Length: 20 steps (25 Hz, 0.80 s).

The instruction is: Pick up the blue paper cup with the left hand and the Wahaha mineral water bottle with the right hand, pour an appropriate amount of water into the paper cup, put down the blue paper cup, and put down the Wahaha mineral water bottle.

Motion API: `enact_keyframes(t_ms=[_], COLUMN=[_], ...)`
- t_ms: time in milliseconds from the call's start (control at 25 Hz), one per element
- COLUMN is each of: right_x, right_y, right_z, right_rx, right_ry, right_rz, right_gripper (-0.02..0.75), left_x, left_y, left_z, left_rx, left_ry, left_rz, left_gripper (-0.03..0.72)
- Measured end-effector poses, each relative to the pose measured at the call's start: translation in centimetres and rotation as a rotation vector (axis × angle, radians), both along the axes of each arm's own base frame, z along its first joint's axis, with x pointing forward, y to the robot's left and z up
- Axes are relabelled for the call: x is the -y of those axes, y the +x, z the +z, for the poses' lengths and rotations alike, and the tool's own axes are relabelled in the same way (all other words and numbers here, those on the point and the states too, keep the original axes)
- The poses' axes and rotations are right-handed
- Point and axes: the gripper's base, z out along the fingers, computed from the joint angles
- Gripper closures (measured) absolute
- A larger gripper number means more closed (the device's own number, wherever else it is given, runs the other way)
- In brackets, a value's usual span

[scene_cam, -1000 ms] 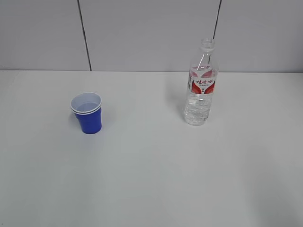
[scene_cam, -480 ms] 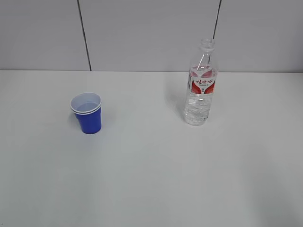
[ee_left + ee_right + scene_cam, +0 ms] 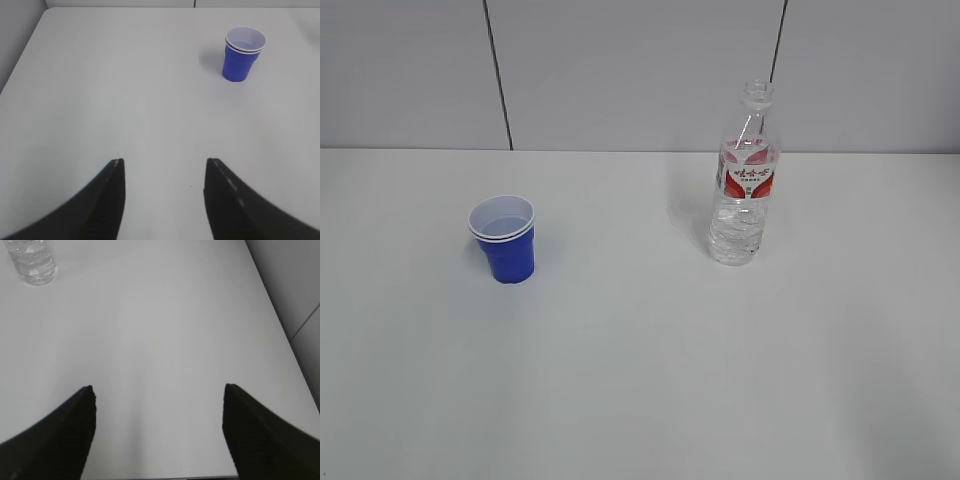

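Blue paper cup (image 3: 503, 240) holds water, bottle (image 3: 745, 180) stands: you look done. Left hand (image 3: 162, 167) and right hand (image 3: 157, 390) both apart, empty.

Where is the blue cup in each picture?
Exterior view: the blue cup stands left of middle, far left of the bottle.
Left wrist view: upper right, well beyond the open pincer.
Right wrist view: not in it.
Shared landmark: the white table.
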Motion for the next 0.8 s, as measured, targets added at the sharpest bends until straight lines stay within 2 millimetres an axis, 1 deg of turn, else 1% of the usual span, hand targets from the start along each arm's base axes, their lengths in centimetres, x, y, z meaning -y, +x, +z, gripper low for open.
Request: enact_keyframes(t_ms=[360, 800], right_x=[0.0, 0.0], right_y=[0.0, 0.0], right_z=[0.0, 0.0], right_rx=[0.0, 0.0], right_ry=[0.0, 0.002], right_rz=[0.0, -0.001], right_gripper=[0.15, 0.15], left_x=[0.0, 0.0], left_y=[0.0, 0.0], left_z=[0.0, 0.0], left_rx=[0.0, 0.0], left_ry=[0.0, 0.0], left_rz=[0.0, 0.0], left_gripper=[0.301, 0.334])
